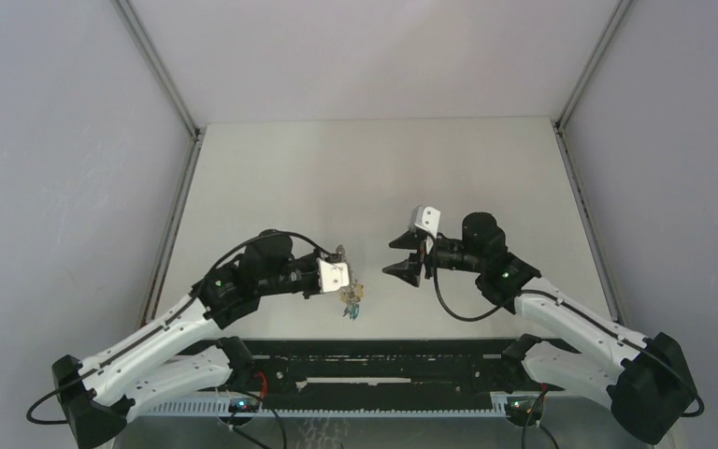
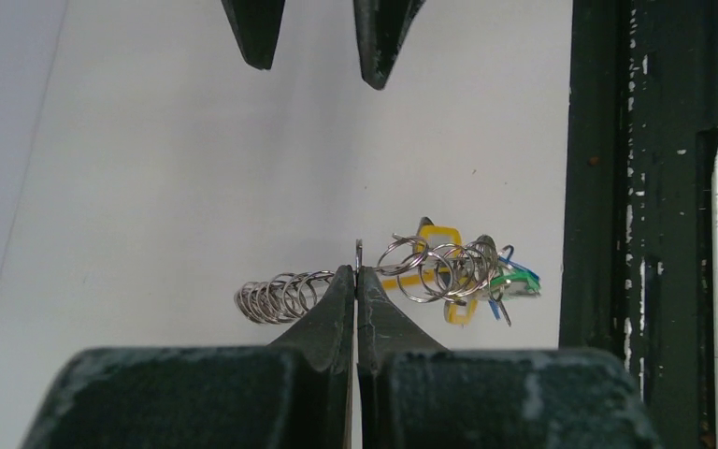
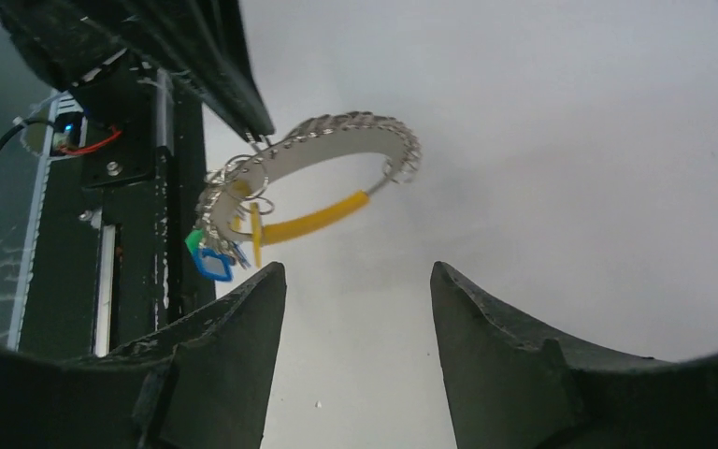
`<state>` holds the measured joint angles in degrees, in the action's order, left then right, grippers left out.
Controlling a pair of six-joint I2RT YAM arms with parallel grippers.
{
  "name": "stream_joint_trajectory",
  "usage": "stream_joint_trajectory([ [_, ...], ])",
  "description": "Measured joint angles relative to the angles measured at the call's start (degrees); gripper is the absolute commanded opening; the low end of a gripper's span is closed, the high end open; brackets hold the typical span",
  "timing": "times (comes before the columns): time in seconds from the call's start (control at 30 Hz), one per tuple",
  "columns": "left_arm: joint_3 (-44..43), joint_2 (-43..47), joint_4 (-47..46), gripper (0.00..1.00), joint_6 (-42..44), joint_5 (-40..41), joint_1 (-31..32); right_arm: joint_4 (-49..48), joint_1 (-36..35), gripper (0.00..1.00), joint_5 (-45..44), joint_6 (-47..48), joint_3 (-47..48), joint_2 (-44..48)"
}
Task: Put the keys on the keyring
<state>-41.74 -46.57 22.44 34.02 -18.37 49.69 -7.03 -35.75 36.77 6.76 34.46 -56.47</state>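
Observation:
My left gripper (image 2: 357,271) is shut on the keyring (image 2: 280,295), a silvery chain-like loop of small rings with a yellow band (image 3: 313,217); it hangs in the air above the table. In the right wrist view the keyring (image 3: 355,131) curves as an arc below the left fingertips. The keys (image 3: 208,257), with green and blue heads, dangle on the loop's low end; the left wrist view has the keys (image 2: 512,281) at the right of the loop. My right gripper (image 3: 357,271) is open and empty, facing the loop from a short way off. From above, the keyring (image 1: 351,299) hangs under the left gripper (image 1: 341,254), with the right gripper (image 1: 409,254) to its right.
A black slotted rail (image 1: 365,369) runs along the table's near edge between the arm bases. White walls with metal corner posts (image 1: 159,70) close in the table (image 1: 374,178) on three sides.

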Motion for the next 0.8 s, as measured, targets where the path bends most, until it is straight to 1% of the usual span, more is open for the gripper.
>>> stream_joint_trajectory([
  [0.23, -3.3, -0.9, 2.1, 0.00, -1.2, -7.4, -4.1, -3.0, -4.0, 0.44, 4.3, 4.9, 0.8, -1.0],
  [0.43, -3.7, -1.3, 2.3, 0.00, -2.2, -11.6, -4.9, -5.7, -6.0, 0.34, 6.1, 6.3, 1.1, -2.2],
  [0.57, -3.7, -1.8, 2.3, 0.00, -3.3, -13.4, -5.0, -6.9, -7.6, 0.31, 6.8, 6.8, 2.5, -4.2],
  [0.8, -3.8, -2.9, 2.1, 0.00, -5.2, -13.9, -5.3, -7.0, -9.8, 0.28, 7.2, 8.4, 4.7, -6.2],
])
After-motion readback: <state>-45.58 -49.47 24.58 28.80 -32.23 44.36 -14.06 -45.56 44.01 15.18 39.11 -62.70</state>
